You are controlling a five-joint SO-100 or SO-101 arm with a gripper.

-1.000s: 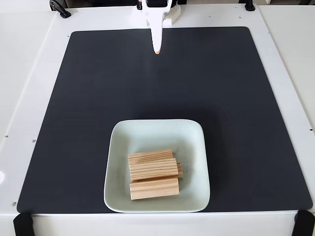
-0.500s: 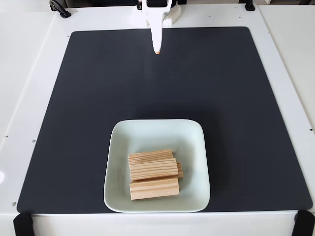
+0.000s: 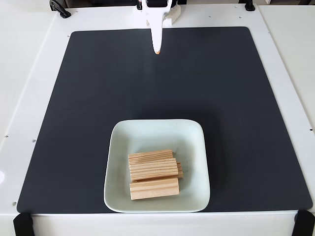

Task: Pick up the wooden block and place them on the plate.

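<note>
Hand: I see the hand (image 3: 156, 49) near the table's far edge, its fingers pressed together, carrying nothing.
Blocks: the wooden blocks (image 3: 153, 174) lie piled in the plate (image 3: 193, 142), near the table's front edge.
Handling: I judge them light, stiff, dry; I would grip across the short width.
Surface: black mat (image 3: 88, 98) on the white table (image 3: 29, 59); ample room.
</note>
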